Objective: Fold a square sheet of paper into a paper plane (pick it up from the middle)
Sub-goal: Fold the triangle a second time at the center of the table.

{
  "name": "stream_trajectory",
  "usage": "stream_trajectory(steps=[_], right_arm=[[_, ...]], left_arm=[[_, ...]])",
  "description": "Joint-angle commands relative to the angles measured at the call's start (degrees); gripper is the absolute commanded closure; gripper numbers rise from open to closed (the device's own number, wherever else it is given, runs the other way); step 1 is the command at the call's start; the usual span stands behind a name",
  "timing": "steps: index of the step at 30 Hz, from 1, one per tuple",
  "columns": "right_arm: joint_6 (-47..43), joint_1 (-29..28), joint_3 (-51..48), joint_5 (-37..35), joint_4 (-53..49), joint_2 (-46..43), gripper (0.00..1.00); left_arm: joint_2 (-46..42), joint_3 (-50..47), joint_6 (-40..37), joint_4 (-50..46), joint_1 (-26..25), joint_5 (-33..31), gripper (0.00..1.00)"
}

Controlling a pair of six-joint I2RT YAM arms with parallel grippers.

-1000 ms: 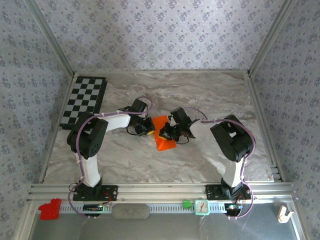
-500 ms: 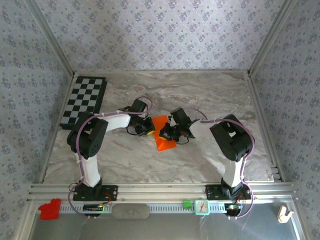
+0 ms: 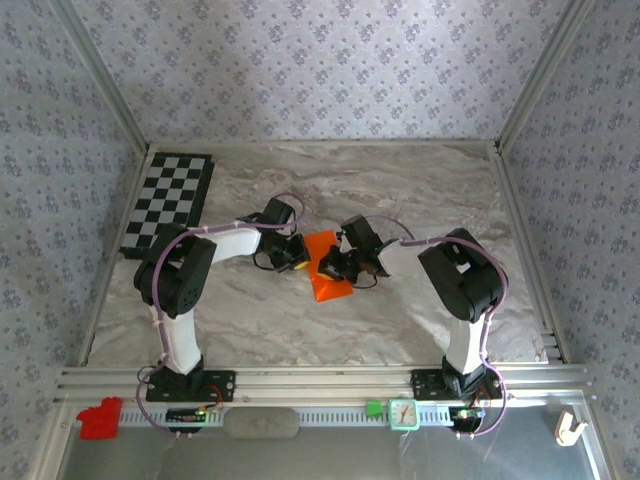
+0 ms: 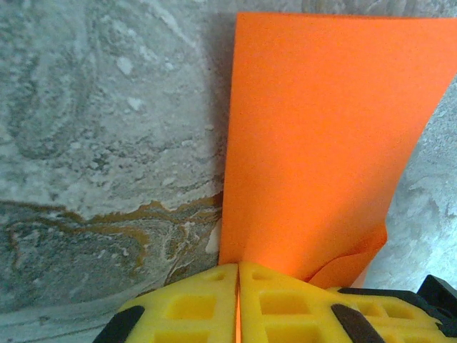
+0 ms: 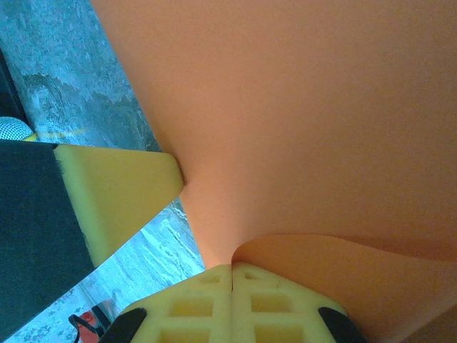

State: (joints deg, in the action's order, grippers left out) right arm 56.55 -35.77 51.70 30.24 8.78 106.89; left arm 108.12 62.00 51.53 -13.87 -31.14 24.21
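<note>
The square sheet of paper (image 3: 334, 288) sits near the middle of the marbled worktop (image 3: 420, 190), between the two arms; from above it reads as a narrow bright orange strip, its far end pointing toward the back wall; the left wrist view shows one flat orange panel (image 4: 321, 136) with straight edges lying over the stone, and a second layer curling out beneath its lower right corner; the right wrist view shows a broad orange face (image 5: 285, 107) with another layer bowing up in a curve near the camera.

The left tool (image 3: 299, 256) meets the sheet's left edge; its yellow fingers (image 4: 178, 307) are pressed together with no gap, and the paper's edge runs straight into the seam between them, so it is pinching the sheet; the right tool (image 3: 338, 264) comes in from the other side, its own yellow fingers (image 5: 186, 304) closed tight on the paper where the curl begins; a yellow finger of the left tool (image 5: 114, 193) touches the sheet's edge in that view.

A black-and-white checkerboard (image 3: 168, 200) lies at the far left of the worktop, well apart from the paper; a red plastic block (image 3: 98, 418) rests on the near rail at the left.
</note>
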Motion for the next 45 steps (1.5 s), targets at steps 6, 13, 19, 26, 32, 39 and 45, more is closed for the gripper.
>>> stream_trajectory(steps=[6, 13, 19, 26, 32, 39, 45], right_arm=[[0.8, 0.1, 0.4, -1.3, -0.6, 0.8, 0.99], [1.0, 0.2, 0.2, -2.6, -2.1, 1.0, 0.99], [1.1, 0.1, 0.2, -2.5, -2.9, 1.5, 0.95], [1.0, 0.1, 0.5, -2.0, -4.0, 1.7, 0.81], [1.2, 0.2, 0.9, -1.9, -4.6, 1.9, 0.67], [1.8, 0.4, 0.6, -1.9, -4.7, 1.8, 0.61], [1.7, 0.4, 0.3, -2.6, -5.2, 1.9, 0.71]], left_arm=[[1.7, -0.5, 0.5, -1.6, -0.5, -0.2, 0.90], [1.3, -0.5, 0.6, -1.6, -0.5, -0.4, 0.90], [0.2, 0.7, 0.3, -2.3, -0.4, -0.4, 0.90], [-3.6, 3.6, 0.2, -4.2, 0.8, -1.7, 0.85], [-8.8, 1.8, 3.1, -4.1, 2.8, -5.4, 0.79], [-14.4, -4.0, 6.1, -0.5, 2.8, -5.4, 0.73], [-14.6, -5.3, 6.6, 1.0, 0.3, -3.0, 0.80]])
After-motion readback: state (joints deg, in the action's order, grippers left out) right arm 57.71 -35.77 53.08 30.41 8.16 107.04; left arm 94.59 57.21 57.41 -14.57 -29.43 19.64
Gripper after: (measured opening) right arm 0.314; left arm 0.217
